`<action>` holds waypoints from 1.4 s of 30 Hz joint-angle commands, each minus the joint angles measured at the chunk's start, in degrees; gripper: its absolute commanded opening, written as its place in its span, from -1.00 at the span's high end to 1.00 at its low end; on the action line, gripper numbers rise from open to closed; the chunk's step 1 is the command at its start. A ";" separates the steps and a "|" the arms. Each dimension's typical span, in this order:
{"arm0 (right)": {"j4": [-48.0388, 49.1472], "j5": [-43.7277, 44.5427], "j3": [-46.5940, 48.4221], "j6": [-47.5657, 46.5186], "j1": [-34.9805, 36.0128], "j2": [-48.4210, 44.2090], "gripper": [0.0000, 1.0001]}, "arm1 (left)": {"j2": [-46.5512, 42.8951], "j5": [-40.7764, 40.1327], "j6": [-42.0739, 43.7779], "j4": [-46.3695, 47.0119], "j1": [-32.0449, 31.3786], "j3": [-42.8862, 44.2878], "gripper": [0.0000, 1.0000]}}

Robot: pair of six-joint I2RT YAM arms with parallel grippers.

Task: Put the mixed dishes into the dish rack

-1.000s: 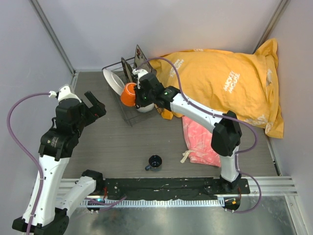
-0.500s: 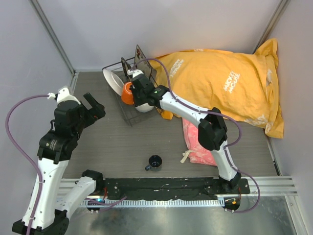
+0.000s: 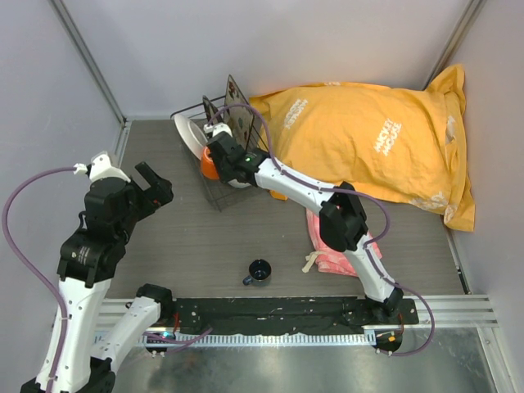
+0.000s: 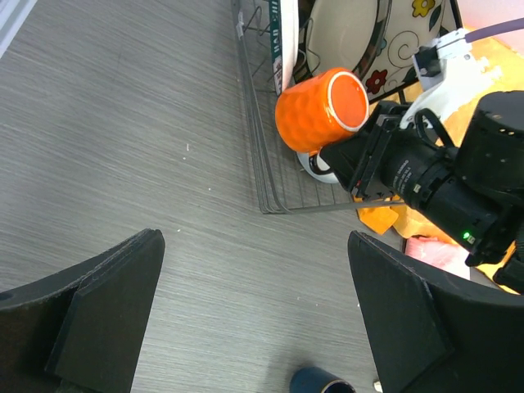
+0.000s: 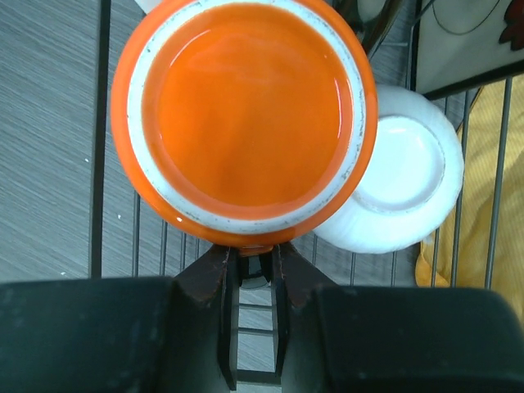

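Mug (image 5: 244, 115): orange, on its side over the rack's (image 4: 260, 168) left part, just beside the bowl (image 5: 401, 180).
Right pincer (image 5: 252, 270): clamped on the mug's handle; mug lay straight ahead of it.
Left pincer (image 4: 254, 241): wide open, empty, well left of the rack.

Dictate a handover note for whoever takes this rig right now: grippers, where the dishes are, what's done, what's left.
Left gripper: open, empty, over the table left of the dish rack.
Right gripper: shut on the orange mug, held over the rack.
Done: white bowl upside down in the rack; white plate standing in it.
Left: set the mug down, then fetch the small dark-blue cup from the table near the arm bases.
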 commanded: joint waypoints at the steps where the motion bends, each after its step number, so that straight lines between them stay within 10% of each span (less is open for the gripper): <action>1: 3.33 2.34 1.14 1.63 1.40 -1.48 0.98 | -0.34 0.47 0.34 0.30 0.24 -0.66 -0.99; 42: -2.64 7.88 10.01 0.40 2.20 8.36 0.98 | -0.60 1.79 -0.71 1.54 0.24 -4.44 -0.99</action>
